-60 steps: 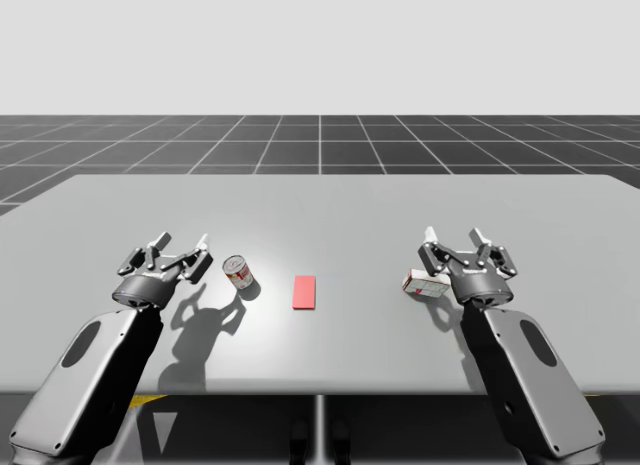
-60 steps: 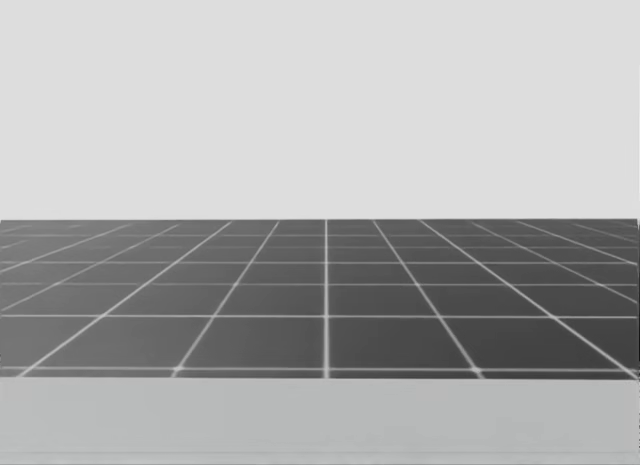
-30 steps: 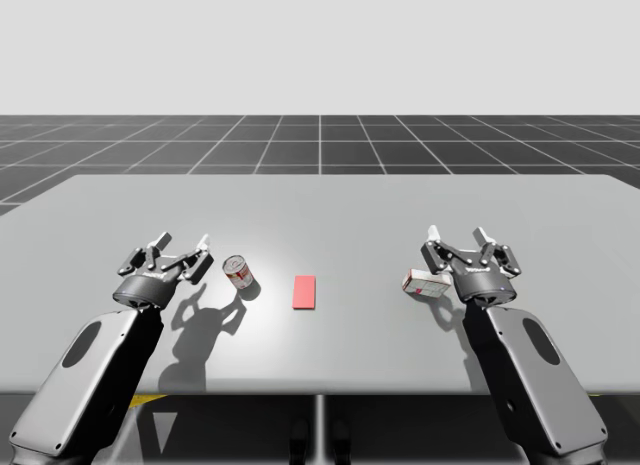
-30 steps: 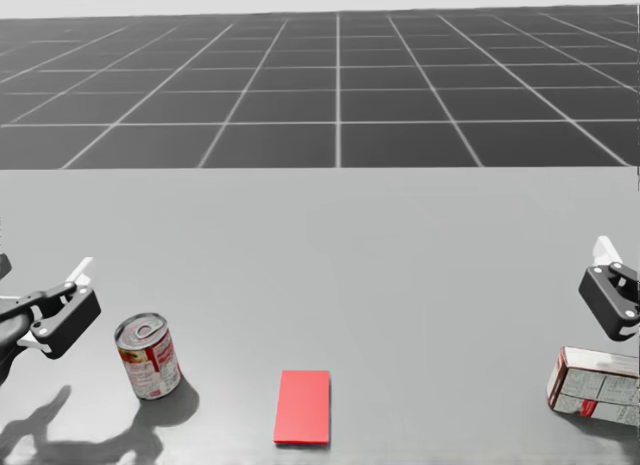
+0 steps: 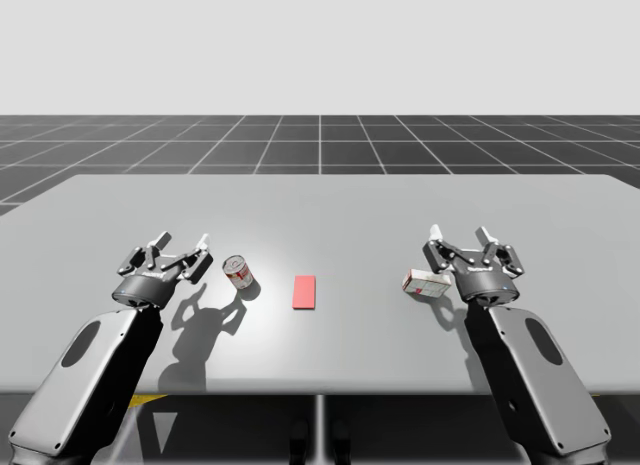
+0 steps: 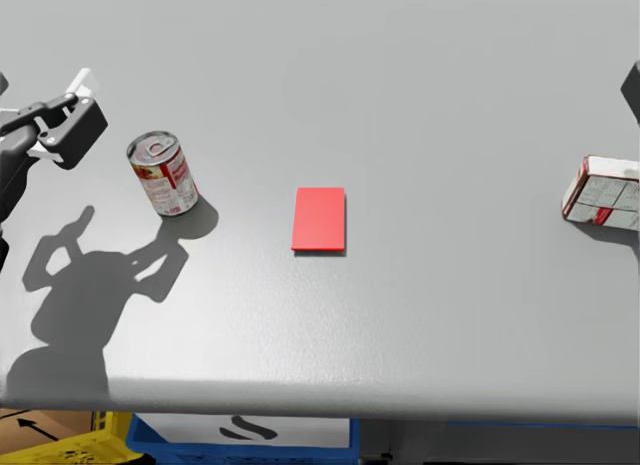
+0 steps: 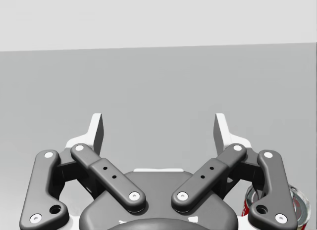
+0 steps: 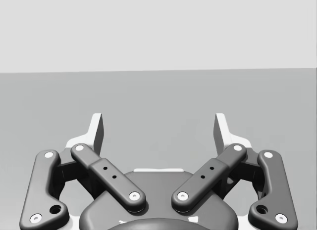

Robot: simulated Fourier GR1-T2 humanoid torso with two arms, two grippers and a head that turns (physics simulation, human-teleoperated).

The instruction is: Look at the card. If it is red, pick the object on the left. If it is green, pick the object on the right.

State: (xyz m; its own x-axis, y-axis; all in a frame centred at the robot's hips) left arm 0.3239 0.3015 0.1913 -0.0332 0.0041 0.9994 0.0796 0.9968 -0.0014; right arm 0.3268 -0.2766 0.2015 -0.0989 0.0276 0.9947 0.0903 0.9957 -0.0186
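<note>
Head turned down; red card [image 6: 319, 219] flat on grey table [image 5: 320, 200]; dark grid floor [image 5: 320, 143] behind; both jaws apart.

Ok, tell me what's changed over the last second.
My head has turned down onto the table, bringing the red card, the red-and-white can and the white box into the head view. My right arm edged slightly right. Everything else stayed put.

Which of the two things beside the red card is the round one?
The red can, standing on the card's left near my left gripper. The other is a flat-sided white box.
</note>
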